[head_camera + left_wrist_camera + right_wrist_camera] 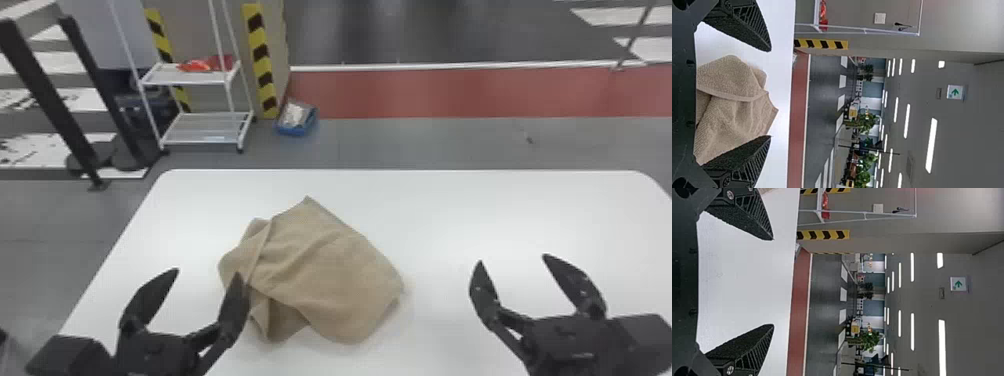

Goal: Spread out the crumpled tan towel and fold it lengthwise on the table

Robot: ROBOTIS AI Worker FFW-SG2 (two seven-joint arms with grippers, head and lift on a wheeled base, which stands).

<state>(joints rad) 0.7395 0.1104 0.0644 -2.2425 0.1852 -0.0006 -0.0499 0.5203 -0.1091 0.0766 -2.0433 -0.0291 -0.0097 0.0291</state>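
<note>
Tan, nubbly cloth with a hemmed edge, the towel (330, 265) lies rumpled on the smooth white table (475, 210), pointed at its far corner. At the towel's near left, the left gripper (206, 272) spreads its tapered black fingers wide, empty; well to the towel's right, the right gripper (512, 259) gapes likewise, empty.
</note>
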